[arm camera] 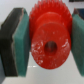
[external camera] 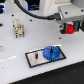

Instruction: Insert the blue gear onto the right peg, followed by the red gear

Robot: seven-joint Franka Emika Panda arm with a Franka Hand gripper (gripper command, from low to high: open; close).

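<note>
Surface: white table [external camera: 15, 50].
Gripper [arm camera: 48, 42]: pads clamped on red gear [arm camera: 49, 37].
Handling: rigid, light, likely slick; rim grip suits.
Blue gear [external camera: 51, 52]: on plate [external camera: 34, 59].

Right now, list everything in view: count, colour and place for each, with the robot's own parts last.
Round toothed red gear: one, bright red, clamped between the gripper's pads, above the table at the exterior view's right.
Round toothed blue gear: one, bright blue, on the plate's right part.
Black-rimmed grey rectangular plate: one, grey, lying on the table near the front.
Thin dark upright pin: one visible, on the plate's left part.
Beige blocky object: one, at the exterior view's left.
White table: one.
Robot gripper: one, teal pads, shut on the red gear.
</note>
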